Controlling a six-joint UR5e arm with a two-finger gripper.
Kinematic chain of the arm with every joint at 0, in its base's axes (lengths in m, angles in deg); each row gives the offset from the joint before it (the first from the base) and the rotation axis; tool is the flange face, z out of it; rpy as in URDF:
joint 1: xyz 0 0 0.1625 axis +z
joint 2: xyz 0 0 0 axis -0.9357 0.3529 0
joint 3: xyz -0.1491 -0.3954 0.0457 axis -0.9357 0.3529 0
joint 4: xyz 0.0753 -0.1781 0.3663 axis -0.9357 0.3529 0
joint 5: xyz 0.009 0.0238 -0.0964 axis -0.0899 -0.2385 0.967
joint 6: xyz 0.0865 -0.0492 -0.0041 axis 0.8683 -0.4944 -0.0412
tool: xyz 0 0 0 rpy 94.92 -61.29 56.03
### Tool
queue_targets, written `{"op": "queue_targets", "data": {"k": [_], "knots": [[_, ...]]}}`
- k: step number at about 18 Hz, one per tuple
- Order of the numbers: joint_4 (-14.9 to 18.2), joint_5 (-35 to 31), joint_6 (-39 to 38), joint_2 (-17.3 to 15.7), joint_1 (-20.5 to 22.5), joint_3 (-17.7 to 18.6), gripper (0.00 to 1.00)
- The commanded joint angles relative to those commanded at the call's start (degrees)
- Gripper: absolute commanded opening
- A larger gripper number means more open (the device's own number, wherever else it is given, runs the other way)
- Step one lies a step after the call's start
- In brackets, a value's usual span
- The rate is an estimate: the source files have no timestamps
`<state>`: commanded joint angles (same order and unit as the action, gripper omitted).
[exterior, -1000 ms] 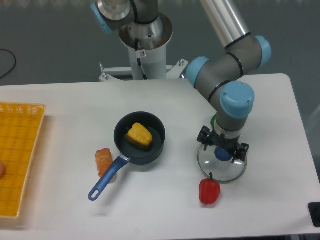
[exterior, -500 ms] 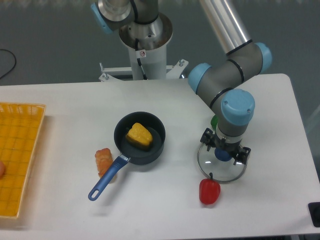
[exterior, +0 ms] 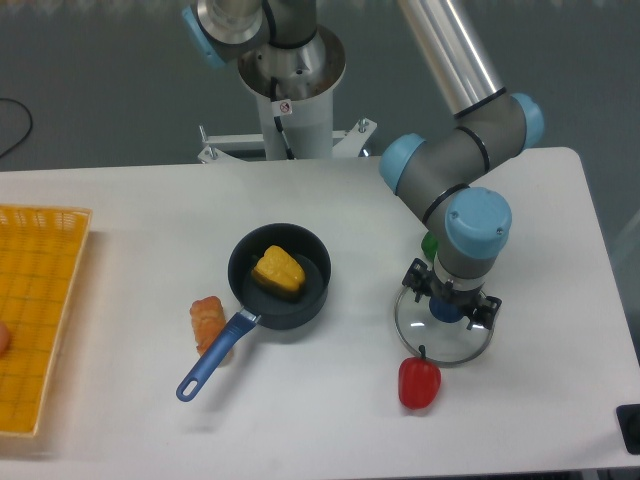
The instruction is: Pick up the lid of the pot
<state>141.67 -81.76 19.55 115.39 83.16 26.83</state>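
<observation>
One lid to grab, and from my end it looks like I'm right at the lining-up-for-the-grasp stage. The pot lid is lying on the white desk, over on the right side of the camera view, with its blue knob facing up. My pincer is over it with the fingers apart, one toward each side of the knob. Nothing's clamped as far as I can see. What I can't tell from this one camera is whether the tips are low enough to get a proper bite, or if they're touching the glass.

So next move, I reckon: check the knob is centred, ease down a touch if there's room, then close on it and lift straight up. I'd go gently on the descent, since pushing the fingers into the lid could make it skate or tip. The knob looks rounded too, so a high pinch might just slip off the top.

Other thing I'd watch is the red vegetable just beside the lid's near edge; any sideways drag could nudge it. There's something green partly hidden behind the arm as well. The black pan is well apart, so no worries there.
</observation>
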Motion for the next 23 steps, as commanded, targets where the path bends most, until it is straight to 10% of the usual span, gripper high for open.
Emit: {"op": "queue_targets", "data": {"k": [23], "knots": [[0.09,-2.37,0.62,0.7,-0.44,0.44,0.79]]}}
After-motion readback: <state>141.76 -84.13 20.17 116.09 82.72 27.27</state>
